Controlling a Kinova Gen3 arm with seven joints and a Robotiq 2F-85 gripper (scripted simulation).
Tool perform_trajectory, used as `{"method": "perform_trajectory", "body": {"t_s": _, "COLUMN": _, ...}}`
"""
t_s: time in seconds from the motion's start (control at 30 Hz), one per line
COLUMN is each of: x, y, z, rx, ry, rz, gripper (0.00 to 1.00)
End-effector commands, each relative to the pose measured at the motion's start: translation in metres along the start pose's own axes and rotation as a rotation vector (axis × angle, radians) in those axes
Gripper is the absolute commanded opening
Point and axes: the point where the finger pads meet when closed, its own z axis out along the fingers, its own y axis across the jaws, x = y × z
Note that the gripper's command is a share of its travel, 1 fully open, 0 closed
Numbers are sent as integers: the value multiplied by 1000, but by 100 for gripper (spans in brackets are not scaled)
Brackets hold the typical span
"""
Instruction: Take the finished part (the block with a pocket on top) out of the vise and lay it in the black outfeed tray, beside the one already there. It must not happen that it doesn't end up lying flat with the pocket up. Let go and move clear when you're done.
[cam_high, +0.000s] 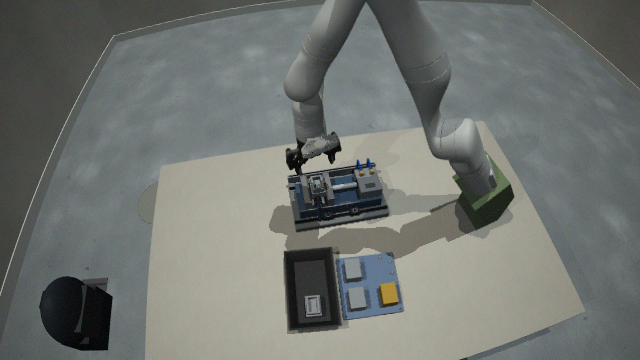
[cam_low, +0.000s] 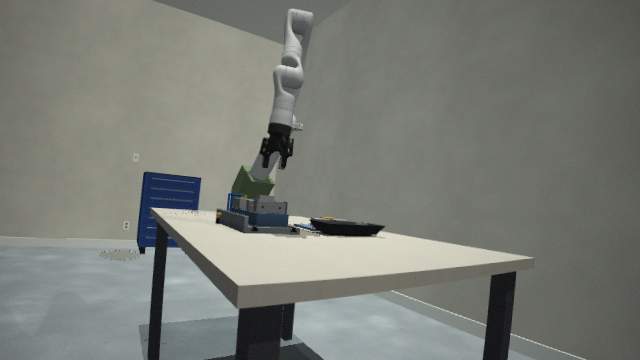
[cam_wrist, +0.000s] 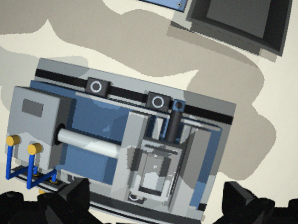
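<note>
The finished part (cam_high: 316, 189), a grey block with a pocket on top, sits clamped between the jaws of the blue vise (cam_high: 336, 197) in the middle of the table. It also shows in the wrist view (cam_wrist: 154, 175), inside the vise (cam_wrist: 120, 143). My gripper (cam_high: 311, 156) is open and empty, hovering above the vise's far left side; in the side view the gripper (cam_low: 276, 161) is well above the vise (cam_low: 255, 214). The black outfeed tray (cam_high: 311, 288) stands in front of the vise and holds one pocketed block (cam_high: 314, 304) near its front end.
A blue plate (cam_high: 369, 286) right of the tray carries two grey blocks and a yellow block (cam_high: 388, 293). The vise has a handle unit with two blue-yellow levers (cam_high: 364, 165) on its right. The arm's green base (cam_high: 482, 197) stands at the table's right.
</note>
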Motion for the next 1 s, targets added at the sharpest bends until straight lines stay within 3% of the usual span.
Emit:
{"method": "perform_trajectory", "body": {"t_s": 0.0, "x": 2, "y": 0, "z": 2, "rx": -10, "ry": 11, "rz": 29, "gripper": 100}}
{"method": "perform_trajectory", "body": {"t_s": 0.73, "x": -2, "y": -2, "z": 4, "rx": -21, "ry": 23, "rz": 83, "gripper": 100}}
{"method": "perform_trajectory", "body": {"t_s": 0.97, "x": -9, "y": -8, "z": 10, "rx": -44, "ry": 44, "rz": 197, "gripper": 100}}
